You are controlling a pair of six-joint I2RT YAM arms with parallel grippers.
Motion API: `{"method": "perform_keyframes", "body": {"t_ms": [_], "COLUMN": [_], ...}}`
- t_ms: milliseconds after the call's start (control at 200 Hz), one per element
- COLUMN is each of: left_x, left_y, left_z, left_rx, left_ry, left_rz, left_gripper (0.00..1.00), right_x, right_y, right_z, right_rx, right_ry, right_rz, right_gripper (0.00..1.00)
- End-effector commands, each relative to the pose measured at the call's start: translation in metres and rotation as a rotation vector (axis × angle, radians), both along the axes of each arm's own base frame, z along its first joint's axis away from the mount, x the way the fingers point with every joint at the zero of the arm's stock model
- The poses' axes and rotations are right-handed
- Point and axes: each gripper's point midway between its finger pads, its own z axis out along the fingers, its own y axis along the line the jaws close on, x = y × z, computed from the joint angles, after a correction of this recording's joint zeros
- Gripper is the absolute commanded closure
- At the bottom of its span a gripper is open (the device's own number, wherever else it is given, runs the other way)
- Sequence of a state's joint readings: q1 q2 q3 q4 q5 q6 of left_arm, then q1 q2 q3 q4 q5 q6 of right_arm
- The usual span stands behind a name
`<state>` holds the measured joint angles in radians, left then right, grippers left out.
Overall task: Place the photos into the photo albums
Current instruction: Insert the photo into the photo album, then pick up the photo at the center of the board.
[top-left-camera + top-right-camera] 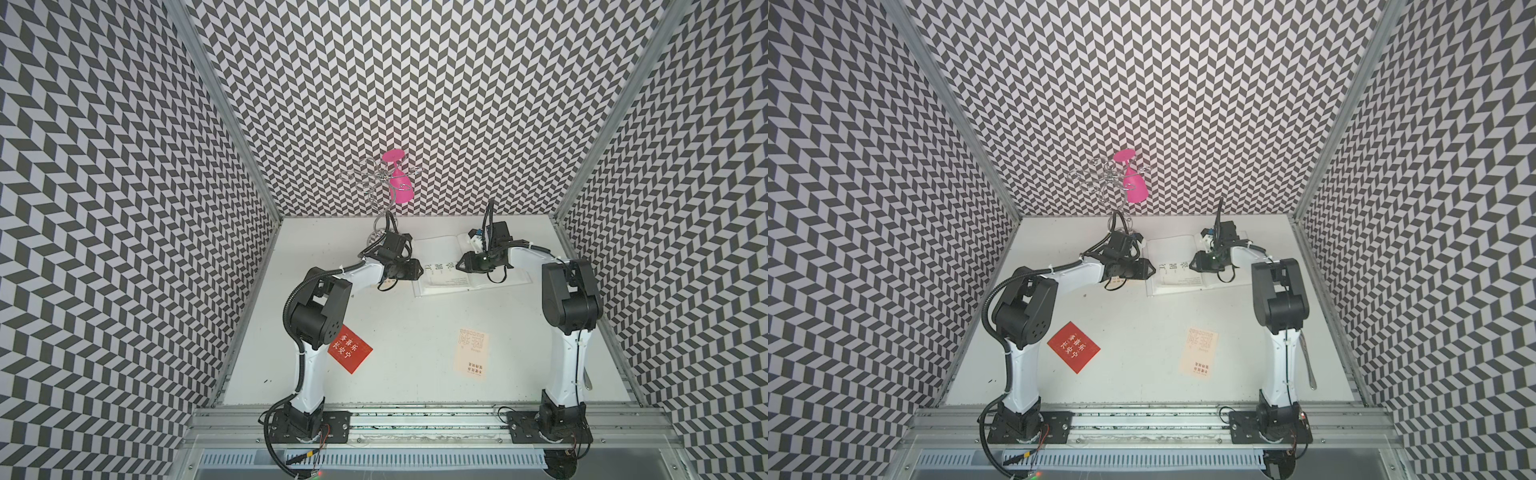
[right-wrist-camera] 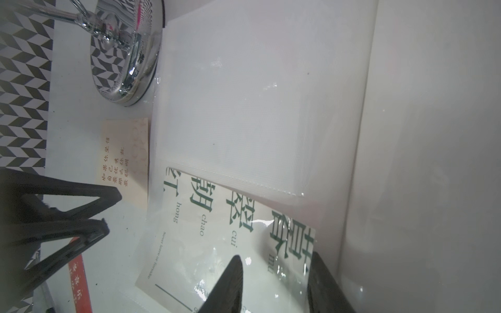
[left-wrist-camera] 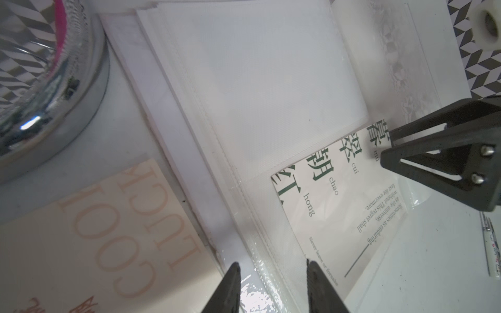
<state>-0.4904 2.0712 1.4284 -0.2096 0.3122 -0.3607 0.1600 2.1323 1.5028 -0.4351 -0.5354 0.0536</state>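
Note:
The photo album [image 1: 436,247] [image 1: 1167,249] lies open at the back of the table. A white photo with green characters [image 1: 440,272] [image 3: 339,206] [image 2: 217,225] lies skewed on its left page, with glossy sleeve film over part of it. My left gripper [image 1: 419,268] [image 3: 272,264] hovers open over the album's left edge. My right gripper [image 1: 459,264] [image 2: 276,257] stands open over that photo's corner. A cream photo [image 3: 95,244] [image 2: 127,160] lies beside the album. A red photo [image 1: 351,349] and another cream photo [image 1: 473,353] lie nearer the front.
A chrome wire stand [image 1: 374,183] with a pink goblet [image 1: 401,183] hung upside down rises at the back; its round base [image 3: 40,94] [image 2: 127,67] sits next to the album. A metal utensil [image 1: 1308,365] lies by the right arm. Patterned walls enclose three sides.

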Motion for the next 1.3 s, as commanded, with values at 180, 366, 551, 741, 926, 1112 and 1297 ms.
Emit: {"method": "perform_keyframes", "body": {"t_ms": [180,366,551,741,926,1112,1297], "left_x": [0.002,0.006,0.011,-0.001,-0.031,-0.057,-0.077], "left_y": [-0.002,0.003,0.013,0.051,0.129,0.219,0.282], "left_z": [0.005,0.017,0.048,0.084,0.091,0.066,0.034], "left_rx": [-0.022,-0.022,0.003,-0.009,-0.015,-0.026,-0.104], "left_ry": [-0.012,-0.042,-0.131,-0.182,-0.171,-0.093,-0.006], "left_rz": [0.003,0.017,0.043,0.116,0.257,0.446,0.638], "left_gripper": [0.58,0.58,0.58,0.58,0.56,0.54,0.47], "right_x": [-0.003,-0.002,0.005,0.002,-0.028,-0.094,-0.192], "right_y": [0.017,0.016,0.006,-0.006,0.015,0.085,0.168], "right_z": [0.014,0.022,0.060,0.112,0.140,0.149,0.147], "right_rx": [0.068,0.070,0.051,0.019,0.071,0.218,0.485], "right_ry": [-0.027,-0.045,-0.139,-0.250,-0.301,-0.252,-0.098], "right_rz": [0.041,0.028,-0.052,-0.142,-0.161,-0.100,-0.053], "right_gripper": [0.61,0.61,0.59,0.58,0.57,0.57,0.56]}}
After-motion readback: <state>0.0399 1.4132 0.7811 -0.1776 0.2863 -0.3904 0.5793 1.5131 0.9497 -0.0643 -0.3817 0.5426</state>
